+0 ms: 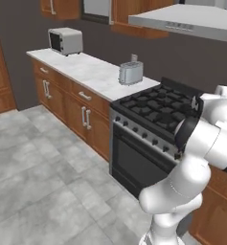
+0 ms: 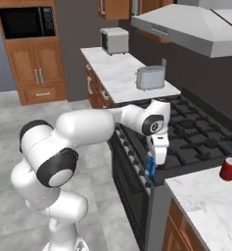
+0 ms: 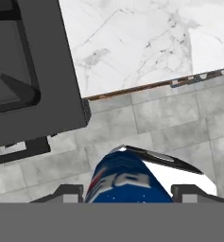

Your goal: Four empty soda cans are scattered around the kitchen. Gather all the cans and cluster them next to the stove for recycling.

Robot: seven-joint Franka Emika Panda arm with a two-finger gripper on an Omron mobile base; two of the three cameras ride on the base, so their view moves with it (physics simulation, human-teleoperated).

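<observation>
Gripper (image 2: 150, 169) squeezes a blue can (image 3: 125, 177) | step: bringing it near the stove (image 2: 196, 132) | next: put it by the red can (image 2: 229, 169) on the counter (image 2: 210, 206).

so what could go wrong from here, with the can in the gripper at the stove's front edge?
1. The gripper holds the blue can over bare floor, short of the counter; a slip drops it.
2. It hangs close to the stove front edge, so a low swing could clip the can there.
3. A red can already stands by the stove on the counter; a careless placement may knock it over.
</observation>
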